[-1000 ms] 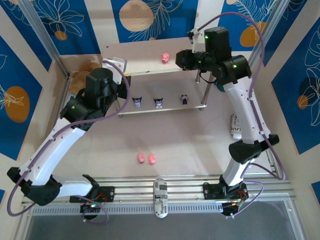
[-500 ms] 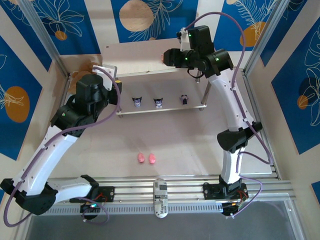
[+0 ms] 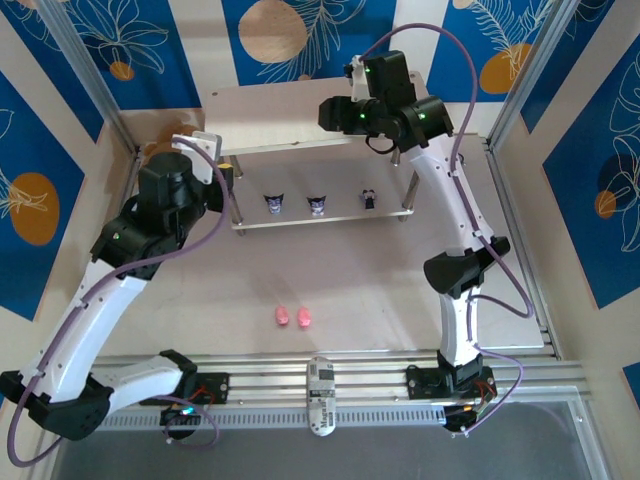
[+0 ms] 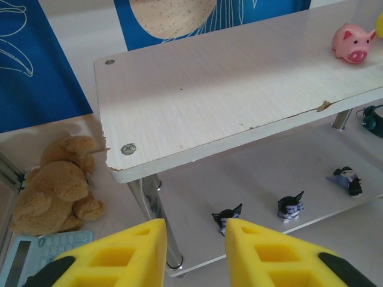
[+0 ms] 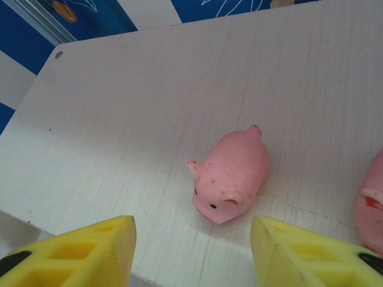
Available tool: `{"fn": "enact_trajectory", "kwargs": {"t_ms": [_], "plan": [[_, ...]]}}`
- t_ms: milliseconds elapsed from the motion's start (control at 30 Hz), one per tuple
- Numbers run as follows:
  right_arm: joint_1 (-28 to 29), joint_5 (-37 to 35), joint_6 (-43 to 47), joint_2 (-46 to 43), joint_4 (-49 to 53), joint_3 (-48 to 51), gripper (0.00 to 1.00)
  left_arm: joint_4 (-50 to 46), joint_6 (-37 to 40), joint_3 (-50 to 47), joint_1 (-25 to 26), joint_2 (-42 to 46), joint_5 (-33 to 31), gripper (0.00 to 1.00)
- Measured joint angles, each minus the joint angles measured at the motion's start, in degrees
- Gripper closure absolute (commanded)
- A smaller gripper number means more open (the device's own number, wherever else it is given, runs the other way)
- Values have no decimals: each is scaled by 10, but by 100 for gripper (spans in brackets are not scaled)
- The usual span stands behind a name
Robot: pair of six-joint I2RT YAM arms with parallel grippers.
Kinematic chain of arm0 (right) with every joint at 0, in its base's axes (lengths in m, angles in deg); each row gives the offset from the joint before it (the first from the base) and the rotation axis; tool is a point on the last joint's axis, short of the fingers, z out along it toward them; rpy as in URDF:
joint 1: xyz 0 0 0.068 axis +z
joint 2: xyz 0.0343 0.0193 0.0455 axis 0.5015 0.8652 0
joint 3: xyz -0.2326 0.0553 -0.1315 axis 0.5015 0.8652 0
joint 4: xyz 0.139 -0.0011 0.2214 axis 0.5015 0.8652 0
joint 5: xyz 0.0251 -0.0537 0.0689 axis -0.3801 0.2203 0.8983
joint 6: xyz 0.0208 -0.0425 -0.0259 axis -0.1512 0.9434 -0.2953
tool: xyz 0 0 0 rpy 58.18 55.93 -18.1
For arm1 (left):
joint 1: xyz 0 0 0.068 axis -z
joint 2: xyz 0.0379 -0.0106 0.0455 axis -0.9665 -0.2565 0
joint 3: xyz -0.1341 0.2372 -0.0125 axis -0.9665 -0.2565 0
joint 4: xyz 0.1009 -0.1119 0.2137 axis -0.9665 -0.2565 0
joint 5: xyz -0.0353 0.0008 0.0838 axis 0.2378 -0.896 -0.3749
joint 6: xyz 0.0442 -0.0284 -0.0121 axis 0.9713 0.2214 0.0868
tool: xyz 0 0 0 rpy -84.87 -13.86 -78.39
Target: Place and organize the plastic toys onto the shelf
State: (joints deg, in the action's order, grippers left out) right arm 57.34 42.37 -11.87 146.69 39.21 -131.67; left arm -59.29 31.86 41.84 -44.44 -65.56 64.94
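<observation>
The shelf [image 3: 270, 110] stands at the back of the table. My right gripper [image 3: 326, 112] hovers open over its top board [image 5: 119, 119]. One pink pig [image 5: 232, 176] lies on that board just beyond the fingertips, touching neither. A second pig [image 5: 372, 206] shows at the right edge. Three dark figurines [image 3: 273, 204] [image 3: 317, 204] [image 3: 369, 199] stand in a row on the lower board. Two more pink pigs [image 3: 282, 316] [image 3: 303, 319] lie side by side on the table. My left gripper [image 4: 194, 239] is open and empty near the shelf's left front corner [image 4: 119, 161].
A brown teddy bear [image 4: 57, 185] and a teal keypad [image 4: 42, 254] lie left of the shelf. A teal clock [image 4: 372, 118] sits behind the right legs. A silver shelf leg [image 4: 157, 221] stands close ahead of the left fingers. A white device [image 3: 320, 395] rests on the front rail.
The right gripper moved left along the top board and opened, leaving a pink pig lying there. The left gripper drew back to the left, away from the shelf's lower board.
</observation>
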Motion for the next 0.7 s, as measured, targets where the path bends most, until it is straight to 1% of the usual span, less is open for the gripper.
{"fn": "enact_trajectory", "kwargs": {"t_ms": [233, 400, 700], "plan": [[3, -14, 0, 9, 2, -6, 44, 0, 0, -5, -9, 11, 2, 67], [4, -21, 0, 25, 2, -33, 44, 0, 0, -10, -13, 13, 4, 67], [6, -24, 0, 33, 2, -40, 43, 0, 0, -17, -21, 26, 7, 66]]}}
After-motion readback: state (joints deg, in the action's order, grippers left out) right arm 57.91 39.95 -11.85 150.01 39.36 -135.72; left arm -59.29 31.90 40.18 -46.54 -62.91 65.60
